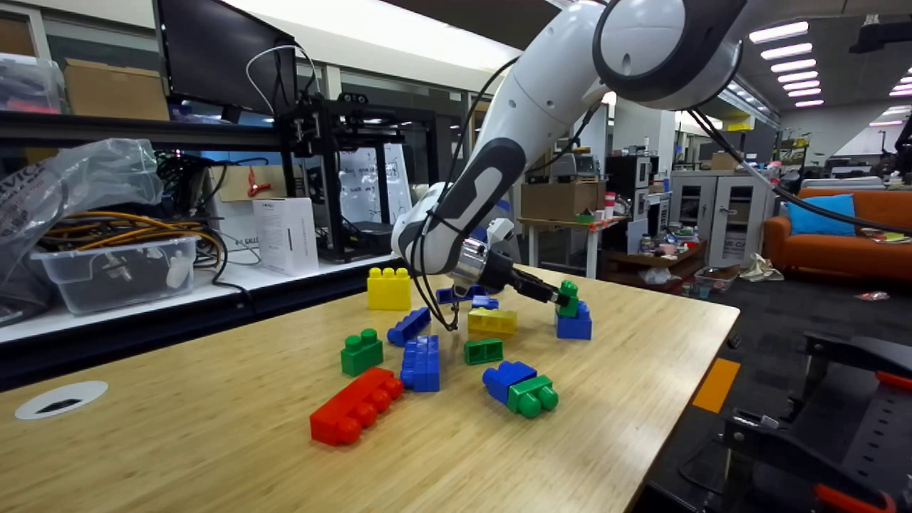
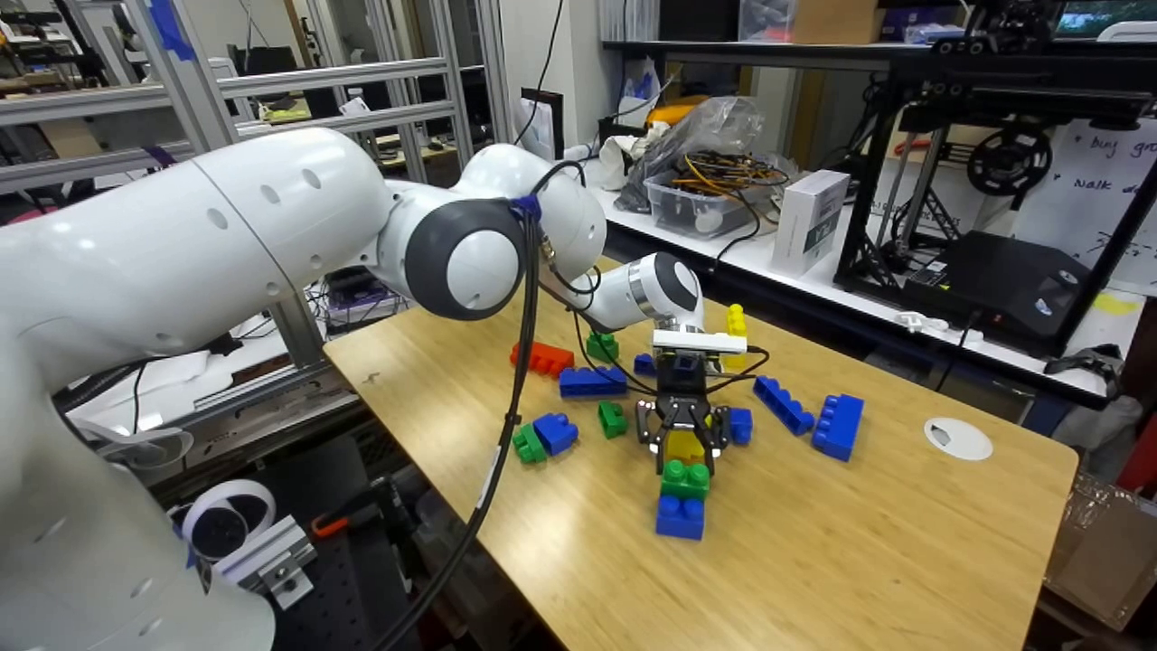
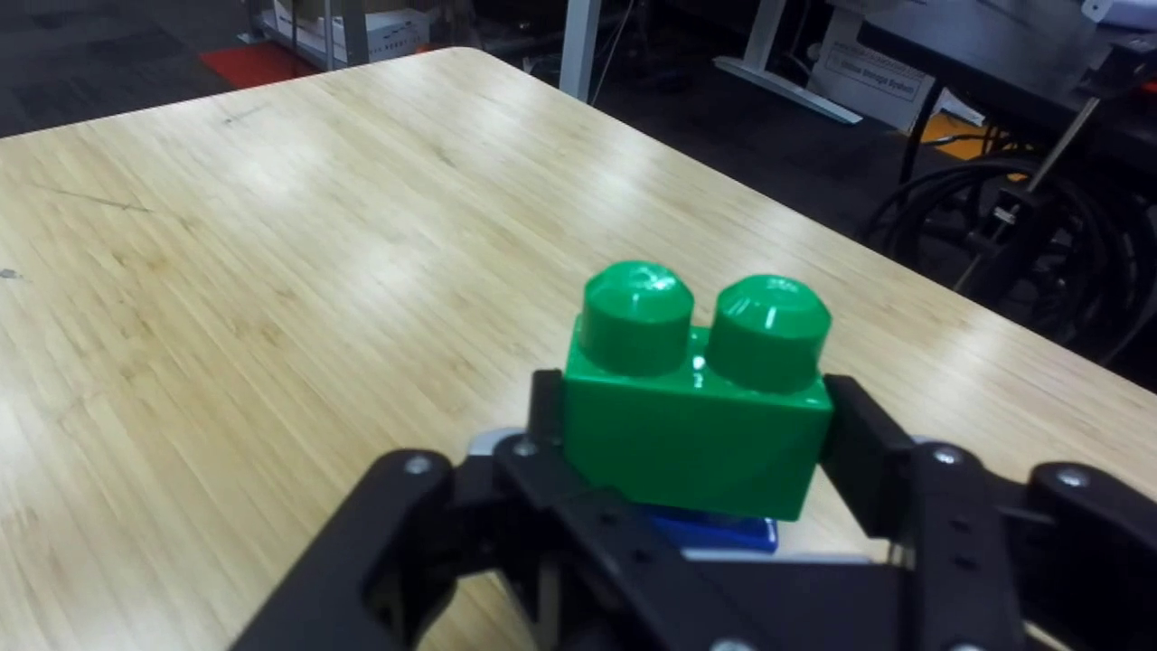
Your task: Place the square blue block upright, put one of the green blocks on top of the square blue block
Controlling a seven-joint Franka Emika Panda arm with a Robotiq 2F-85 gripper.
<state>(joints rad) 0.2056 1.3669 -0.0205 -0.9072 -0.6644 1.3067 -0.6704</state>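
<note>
My gripper (image 3: pixel 694 407) is shut on a green block (image 3: pixel 696 443), one finger (image 3: pixel 545 402) pressed to each side and its two studs pointing up. Directly beneath, a strip of the square blue block (image 3: pixel 737 533) shows in the wrist view. Both exterior views show this blue block (image 2: pixel 680 522) standing on the table, studs up. In an exterior view the held green block (image 1: pixel 568 299) leans slightly over the blue block's studs; whether the two touch, I cannot tell. Another green block (image 1: pixel 484 351) lies on its side, hollow underside showing.
Around the arm lie a yellow brick (image 1: pixel 491 324), a joined blue-green pair (image 1: pixel 520 388), a red brick (image 1: pixel 354 406), a chunky green brick (image 1: pixel 362 354) and long blue bricks (image 2: pixel 838 427). The table edge (image 3: pixel 813 231) runs past the held block on the right.
</note>
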